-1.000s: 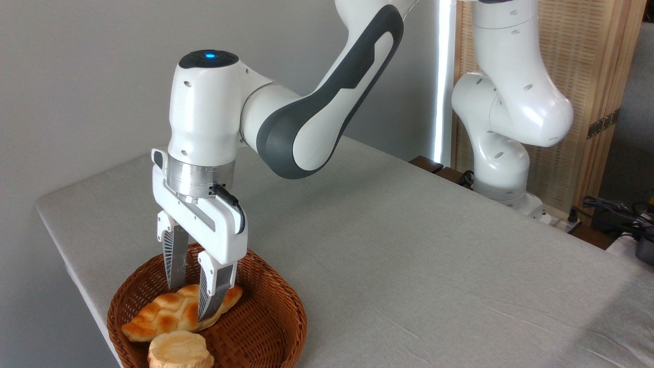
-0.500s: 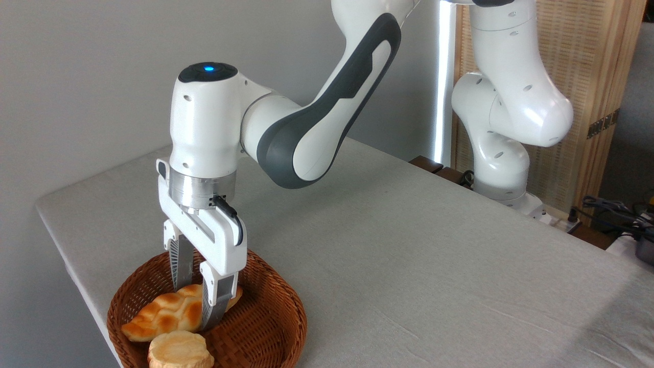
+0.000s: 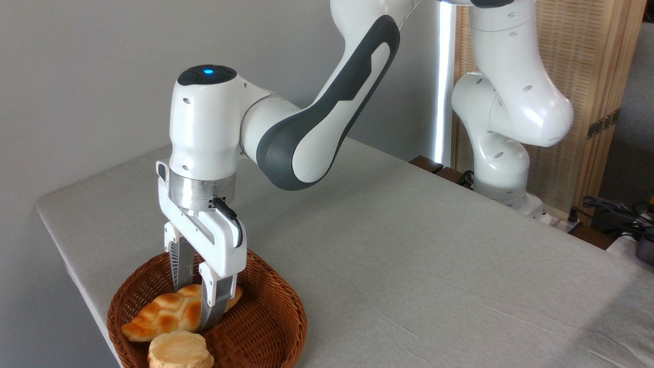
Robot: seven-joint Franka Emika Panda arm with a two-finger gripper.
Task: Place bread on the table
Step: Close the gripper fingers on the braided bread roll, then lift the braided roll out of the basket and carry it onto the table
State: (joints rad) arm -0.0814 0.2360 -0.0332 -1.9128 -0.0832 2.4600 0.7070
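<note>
The bread point(image 3: 161, 314), a braided golden loaf with toasted patches, lies inside the brown wicker basket point(image 3: 288, 301) at the table's near-left corner. My gripper point(image 3: 196, 306) points down at a slight tilt into the basket. One of its fingers point(image 3: 210, 301) is on the loaf's near side and the other is behind it. Both stand open around the right part of the loaf. The loaf still rests in the basket. The grey table point(image 3: 409, 255) stretches away to the right.
A small round pale bun point(image 3: 180, 350) sits in the basket just in front of the loaf. The arm's white base point(image 3: 503, 174) stands at the table's far right edge. Cables point(image 3: 613, 209) lie beyond it. The table's left edge is close to the basket.
The gripper came down a little into the basket and its fingers stayed open around the loaf. The loaf and the bun have not moved.
</note>
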